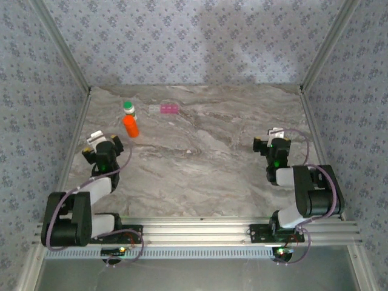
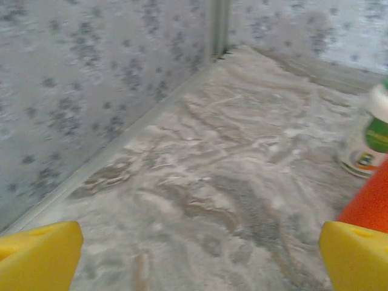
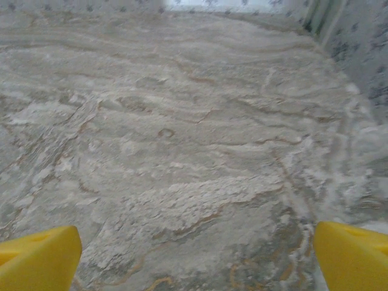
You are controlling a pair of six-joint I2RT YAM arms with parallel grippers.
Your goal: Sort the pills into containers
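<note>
Left jaws: spread as wide as they go, nothing between the left fingertips (image 2: 37, 257) but bare desk (image 2: 200, 200). Right jaws: just as wide and just as empty, right fingertips (image 3: 36, 257) framing plain marbled surface.

Outward from the left jaws: orange bottle (image 1: 131, 126) just ahead and slightly to the right, cut off at the edge of the left wrist view. Close behind it, white bottle with green cap (image 1: 128, 107), upright; touching the orange one or not, cannot tell. Further right along the far edge of the desk, near the white bottle and flat on the surface: the pill box (image 1: 164, 109), a clear strip with a pink section. Nearer the left jaws, well apart from the right jaws. No loose pills to be made out.

Handling, as a judgement: probably light, stiff and thin-walled, slick plastic on a smooth desk, so likely to skate away at the first nudge. Best taken across the narrow width, near the middle, with gentle pressure to spare the lids. Alternatively, pin one end down with one arm and work the compartments with the other.
</note>
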